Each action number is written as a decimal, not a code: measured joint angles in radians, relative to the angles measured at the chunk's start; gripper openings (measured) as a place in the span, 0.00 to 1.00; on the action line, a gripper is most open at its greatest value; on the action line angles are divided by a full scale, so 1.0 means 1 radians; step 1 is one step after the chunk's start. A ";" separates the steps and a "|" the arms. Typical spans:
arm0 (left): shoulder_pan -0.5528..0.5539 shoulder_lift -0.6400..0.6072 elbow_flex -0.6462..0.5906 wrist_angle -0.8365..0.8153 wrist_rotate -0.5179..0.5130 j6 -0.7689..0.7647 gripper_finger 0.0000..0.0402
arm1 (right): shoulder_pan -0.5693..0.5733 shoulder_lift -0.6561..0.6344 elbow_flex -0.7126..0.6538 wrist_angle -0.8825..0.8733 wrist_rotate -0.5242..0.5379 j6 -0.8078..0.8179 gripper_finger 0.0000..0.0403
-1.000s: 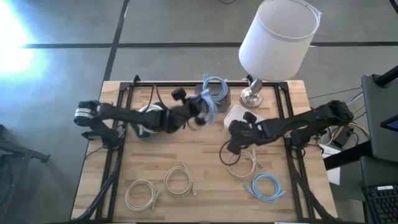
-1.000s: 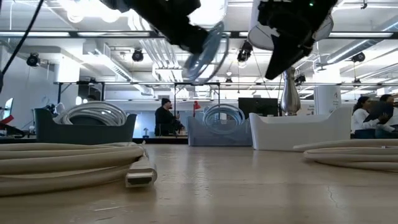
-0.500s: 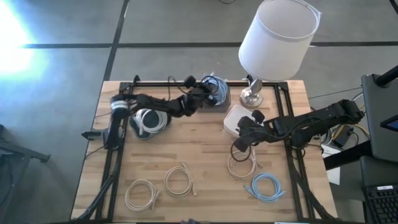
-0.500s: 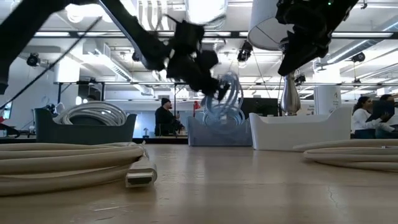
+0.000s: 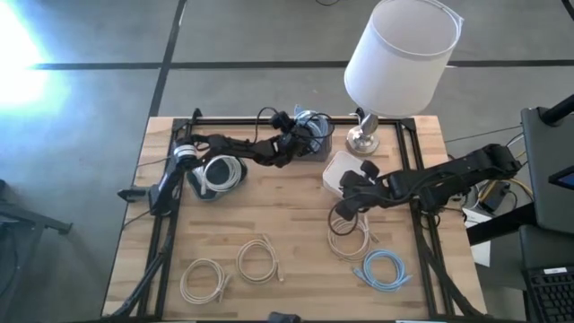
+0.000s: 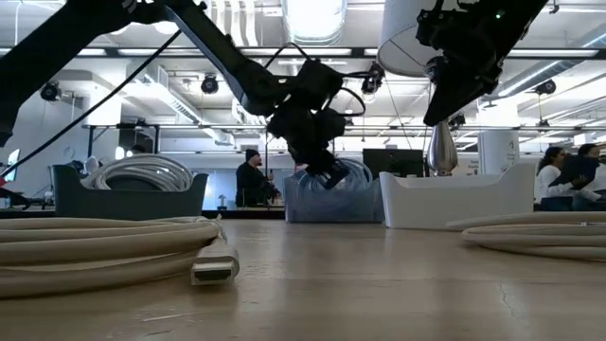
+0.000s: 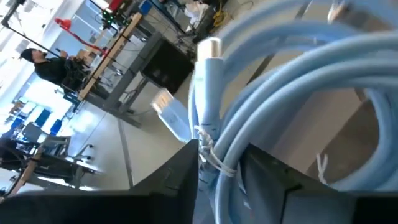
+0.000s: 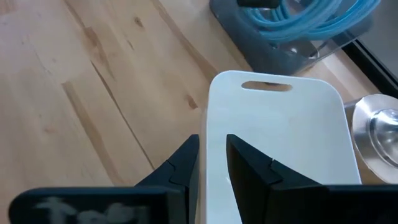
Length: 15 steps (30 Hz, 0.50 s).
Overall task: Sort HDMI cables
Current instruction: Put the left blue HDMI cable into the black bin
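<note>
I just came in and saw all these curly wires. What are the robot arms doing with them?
The robot is sorting coiled cables into bins. The left end effector is shut on a light blue cable and is lowering it into the grey bin at the back of the table, where other blue cable lies. The right end effector hangs above the white bin, holding nothing. More coils wait at the front: three beige ones and a blue one.

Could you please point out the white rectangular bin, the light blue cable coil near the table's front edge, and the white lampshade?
white rectangular bin (image 8: 280, 134): right wrist view, its inner floor.
light blue cable coil (image 5: 383, 269): high view, its loops.
white lampshade (image 5: 399, 56): high view, its side wall.
</note>
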 joint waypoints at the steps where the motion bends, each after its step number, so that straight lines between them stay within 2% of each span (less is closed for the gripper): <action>1: 0.000 -0.002 0.006 0.000 0.000 0.003 0.31 | 0.000 0.003 -0.001 0.000 -0.001 0.000 0.19; 7: -0.020 -0.041 0.041 -0.059 -0.003 0.027 0.36 | 0.002 0.050 -0.003 0.004 -0.053 0.019 0.17; 10: -0.033 -0.066 0.041 -0.136 -0.001 0.027 0.36 | 0.007 0.077 -0.003 0.023 -0.128 0.028 0.17; 15: -0.037 -0.098 0.041 -0.261 0.016 0.018 0.36 | 0.027 0.111 -0.003 0.024 -0.150 0.069 0.19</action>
